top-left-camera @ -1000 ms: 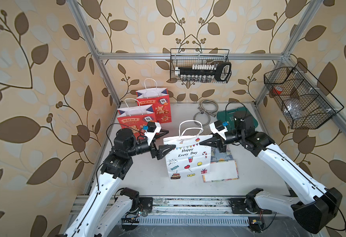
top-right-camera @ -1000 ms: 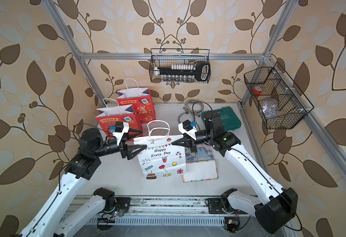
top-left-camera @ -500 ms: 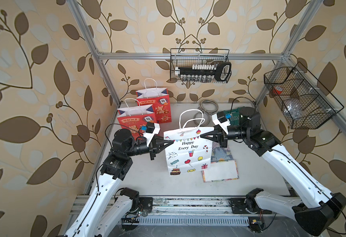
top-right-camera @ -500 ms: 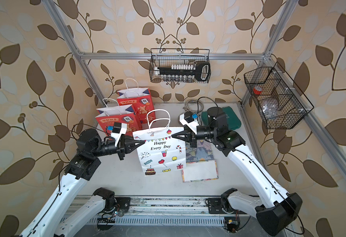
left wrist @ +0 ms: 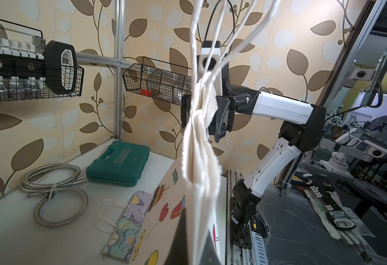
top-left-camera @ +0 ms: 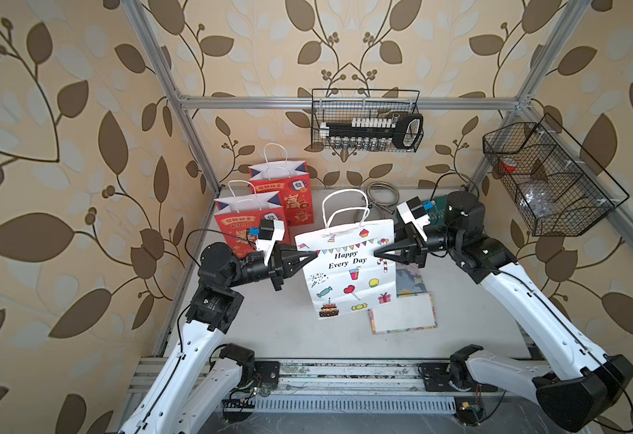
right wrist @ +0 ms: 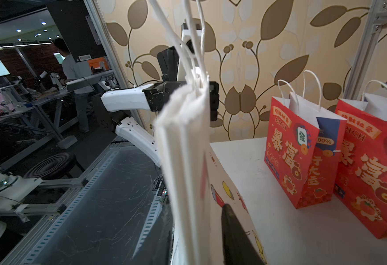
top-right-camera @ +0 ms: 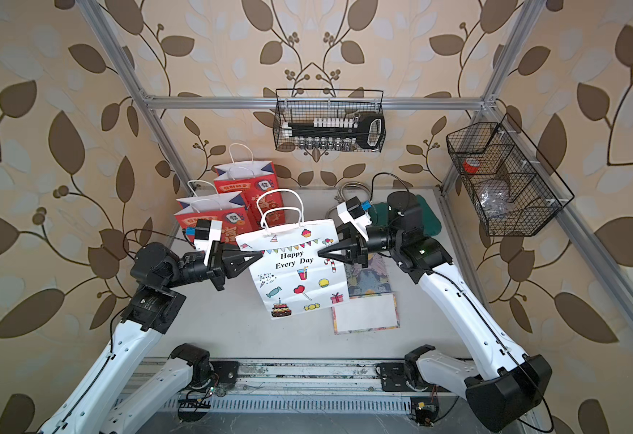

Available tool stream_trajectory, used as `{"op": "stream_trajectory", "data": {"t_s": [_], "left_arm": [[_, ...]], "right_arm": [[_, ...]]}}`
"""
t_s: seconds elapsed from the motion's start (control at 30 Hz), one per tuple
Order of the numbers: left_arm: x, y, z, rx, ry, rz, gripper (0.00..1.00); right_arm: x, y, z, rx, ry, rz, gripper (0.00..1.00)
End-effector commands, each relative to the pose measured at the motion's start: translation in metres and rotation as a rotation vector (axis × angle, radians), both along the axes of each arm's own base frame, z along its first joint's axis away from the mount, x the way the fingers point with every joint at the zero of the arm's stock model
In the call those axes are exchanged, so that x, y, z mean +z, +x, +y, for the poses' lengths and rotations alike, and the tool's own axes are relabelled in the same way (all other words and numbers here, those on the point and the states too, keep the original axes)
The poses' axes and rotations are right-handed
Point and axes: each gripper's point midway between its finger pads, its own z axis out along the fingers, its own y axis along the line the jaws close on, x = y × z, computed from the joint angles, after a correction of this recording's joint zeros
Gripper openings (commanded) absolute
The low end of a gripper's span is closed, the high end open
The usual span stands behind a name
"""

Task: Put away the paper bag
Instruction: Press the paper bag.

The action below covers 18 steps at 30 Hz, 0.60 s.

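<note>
The white paper bag (top-left-camera: 348,270) printed "Happy Every Day" hangs folded flat between my two arms in both top views, its rope handles (top-left-camera: 345,206) standing up. My left gripper (top-left-camera: 315,256) is shut on the bag's left edge, and the left wrist view shows the paper (left wrist: 201,160) pinched between its fingers. My right gripper (top-left-camera: 376,253) is at the bag's right edge with its jaws slightly apart around the paper. The right wrist view shows one finger (right wrist: 233,229) lying along the printed face (right wrist: 187,160). The other finger shows on the other side of the bag's edge.
Two red gift bags (top-left-camera: 251,221) (top-left-camera: 288,191) stand upright at the back left. A flat floral bag (top-left-camera: 405,312) lies on the table under the white bag's right side. A green tool case (left wrist: 119,160) and a metal hose (left wrist: 52,192) sit at the back. Wire baskets (top-left-camera: 367,120) (top-left-camera: 547,180) hang on the frame.
My left gripper has gone from wide open to shut on the bag's left edge. The bag has risen and shifted toward the back. My right gripper's fingers have just parted a little.
</note>
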Motion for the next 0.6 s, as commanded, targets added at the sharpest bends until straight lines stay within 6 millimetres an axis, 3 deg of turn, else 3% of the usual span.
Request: {"op": "stream_trajectory", "data": {"t_s": [0.0,0.07,0.13,0.17,0.2,0.27,0.3,0.37,0.43,0.57], "left_arm": [[0.015,-0.001,0.001,-0.004,-0.042,-0.024,0.0],[0.014,0.002,0.001,0.006,-0.038,-0.006,0.0],[0.013,0.006,0.002,0.026,-0.034,0.016,0.03],[0.012,0.008,0.002,0.037,-0.035,0.026,0.11],[0.012,0.009,0.003,0.043,-0.035,0.034,0.22],[0.011,0.011,0.003,0.055,-0.036,0.052,0.62],[0.01,0.013,0.004,0.066,-0.036,0.063,0.76],[0.004,0.016,0.005,0.087,-0.028,0.078,0.92],[-0.004,0.017,0.006,0.102,-0.016,0.081,0.99],[-0.025,0.017,0.006,0.102,0.026,0.101,0.99]], "right_arm": [[0.0,-0.005,0.001,0.056,0.014,0.025,0.13],[0.001,-0.004,0.001,0.056,0.016,0.022,0.0],[0.003,-0.003,0.002,0.046,0.015,0.016,0.0],[0.004,-0.003,0.002,0.041,0.016,0.011,0.0],[0.005,-0.002,0.002,0.034,0.017,0.006,0.0],[0.007,-0.001,0.001,0.024,0.021,-0.001,0.0],[0.009,-0.001,0.001,0.017,0.024,-0.006,0.0],[0.012,0.001,0.001,0.005,0.03,-0.01,0.0],[0.016,0.003,0.001,-0.012,0.038,-0.015,0.0],[0.021,0.007,0.001,-0.036,0.052,-0.023,0.0]]}}
